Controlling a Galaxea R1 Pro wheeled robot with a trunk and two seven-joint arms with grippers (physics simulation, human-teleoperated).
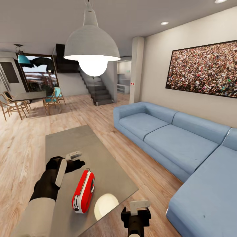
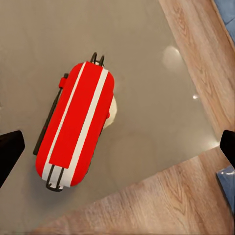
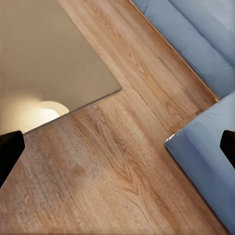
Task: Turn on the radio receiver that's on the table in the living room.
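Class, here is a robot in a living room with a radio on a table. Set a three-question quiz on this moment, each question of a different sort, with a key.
1. True or false: the radio lies on the table.
2. Which gripper is over the table? A) left gripper B) right gripper
3. Fill in: in the right wrist view, the sofa stands on a ____ floor.

Key: 1 true. 2 A; in the head view the right gripper hangs over the floor beside the table's near corner. 3 wood.
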